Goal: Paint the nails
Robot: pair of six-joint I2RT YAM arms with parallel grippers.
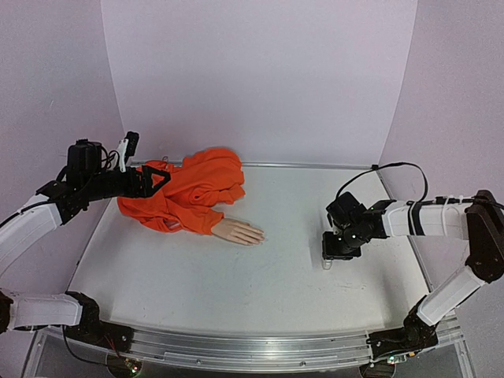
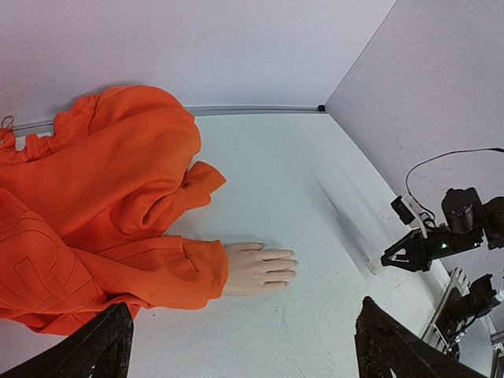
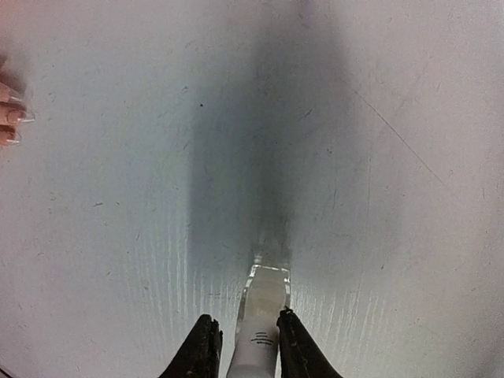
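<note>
Pickup of the polish is the step we judge in hand. Top view: the right gripper, right of centre, is down on the small bottle. The mannequin hand lies left of centre, poking from the orange sleeve, with the left gripper at the sleeve's far end. Left wrist view: its jaws gape wide and empty, and the nails show mid-frame. Right wrist view: two fingers pinch the bottle at the lower edge. Next, we reckon, comes a firm lift toward the fingertips.

Left arm, right arm: white tubes, black joints. Thin black cable on right. Left gripper, right gripper: black, pointy.
</note>
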